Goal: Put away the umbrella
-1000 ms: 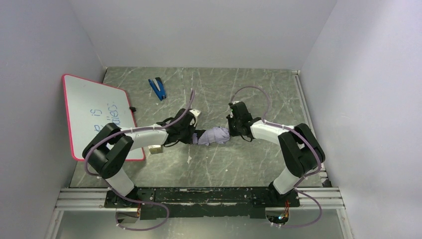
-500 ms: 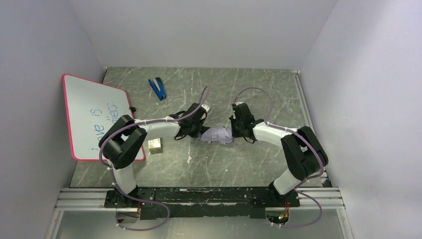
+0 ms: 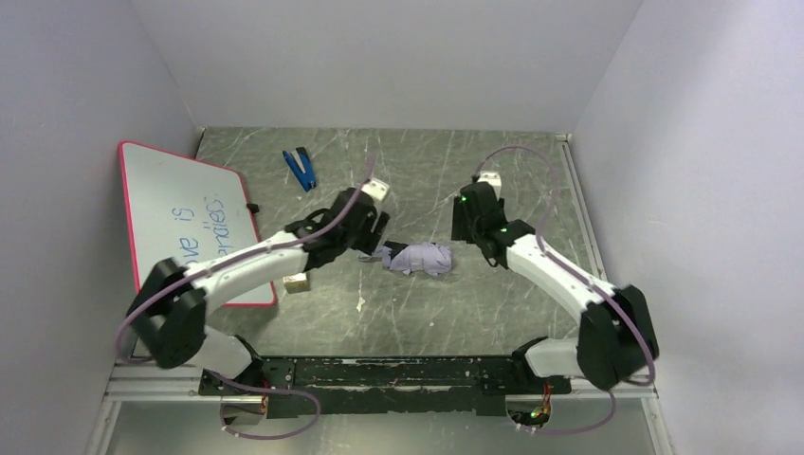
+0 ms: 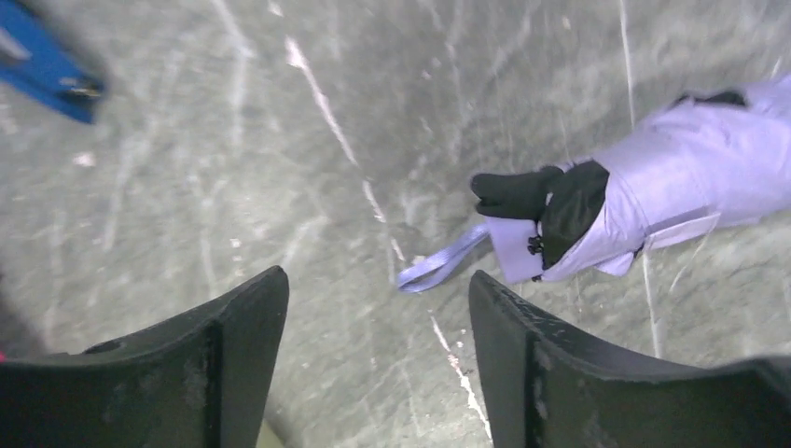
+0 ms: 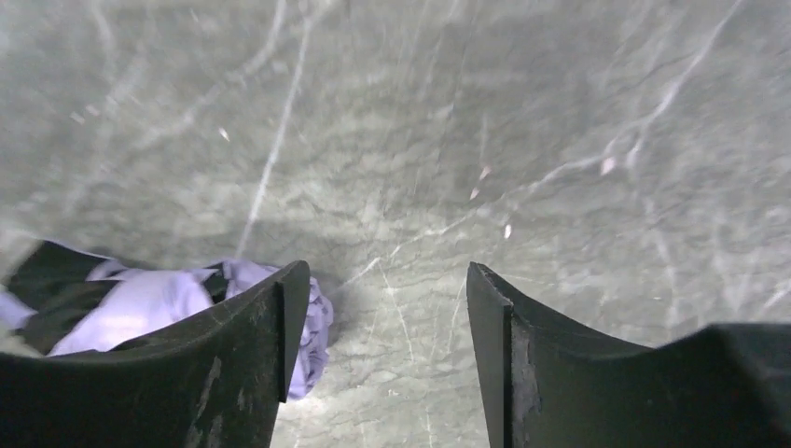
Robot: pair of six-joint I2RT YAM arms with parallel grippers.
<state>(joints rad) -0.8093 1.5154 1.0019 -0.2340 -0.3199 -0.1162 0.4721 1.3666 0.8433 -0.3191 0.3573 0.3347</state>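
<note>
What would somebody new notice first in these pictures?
The crumpled lavender umbrella lies in the middle of the table, with the left hand and right hand open on either side, neither touching it. Next comes the red-edged whiteboard with blue handwriting at the table's left side, and a small blue tool near the back.

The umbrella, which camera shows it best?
The left wrist view: the umbrella lies close and sharp, its strap and black end visible. The top view shows it whole but tiny; the right wrist view, only one end.
</note>
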